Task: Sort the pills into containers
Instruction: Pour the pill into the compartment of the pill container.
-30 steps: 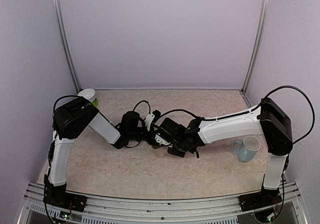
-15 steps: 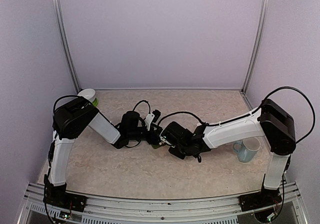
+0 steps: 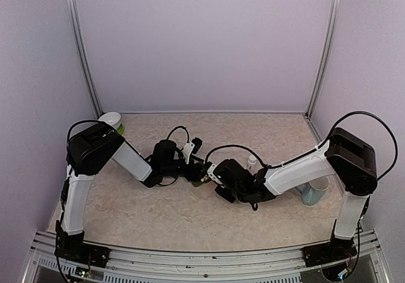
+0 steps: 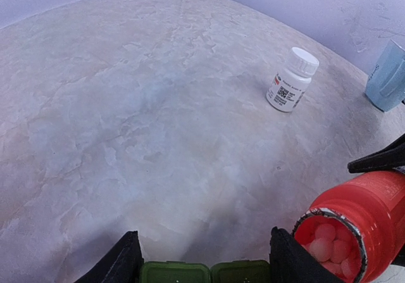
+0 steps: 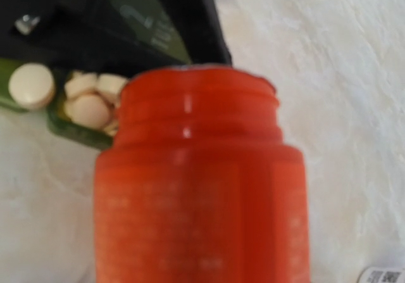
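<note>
Containers (image 4: 205, 273) sit gripped in left claw (image 4: 202, 254) at worktop (image 4: 158, 106) centre. Right claw (image 3: 220, 183) grips tilted red bottle (image 4: 367, 213), mouth beside pills (image 5: 88, 106) in 1 open compartment.

Right hand (image 3: 214, 176) (gripping red bottle (image 5: 202, 188)) turned, uncovering the white bottle (image 3: 252, 163).

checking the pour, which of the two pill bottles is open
The red bottle, tilted beside the green containers: its mouth is uncapped, with pale pills showing inside. The white bottle stands on the table with its cap on.
</note>
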`<state>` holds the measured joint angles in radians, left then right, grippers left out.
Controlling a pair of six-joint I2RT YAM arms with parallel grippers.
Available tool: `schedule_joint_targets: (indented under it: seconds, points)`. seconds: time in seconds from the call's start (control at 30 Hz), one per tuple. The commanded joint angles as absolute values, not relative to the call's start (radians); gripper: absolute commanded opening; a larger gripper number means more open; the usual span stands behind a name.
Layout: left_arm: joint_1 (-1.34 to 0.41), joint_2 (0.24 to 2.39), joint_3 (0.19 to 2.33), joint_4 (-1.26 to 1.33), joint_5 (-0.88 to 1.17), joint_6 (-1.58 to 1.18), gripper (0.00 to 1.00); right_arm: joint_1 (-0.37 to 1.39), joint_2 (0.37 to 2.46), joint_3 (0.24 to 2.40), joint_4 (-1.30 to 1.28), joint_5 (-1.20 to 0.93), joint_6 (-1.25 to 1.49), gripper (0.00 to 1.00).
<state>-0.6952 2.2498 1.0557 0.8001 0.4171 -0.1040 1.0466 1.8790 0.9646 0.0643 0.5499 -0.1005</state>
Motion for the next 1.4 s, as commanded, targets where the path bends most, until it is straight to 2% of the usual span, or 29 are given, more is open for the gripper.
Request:
schedule_joint_targets:
  seconds: [0.0,0.73,0.97,1.37]
  points:
    - [-0.739,2.323,1.015,0.568,0.488,-0.112,0.65,1.040,1.888,0.907,0.259,0.405,-0.139,0.45]
    - [-0.732,2.276,1.016,0.544,0.449,-0.130,0.66,1.041,1.675,0.647,0.625,0.431,-0.224,0.44]
    - [-0.728,2.249,1.023,0.512,0.417,-0.129,0.71,1.041,1.596,0.574,0.744,0.449,-0.228,0.45]
    - [-0.712,2.109,1.074,0.412,0.363,-0.129,0.82,1.042,1.528,0.547,0.762,0.474,-0.241,0.44]
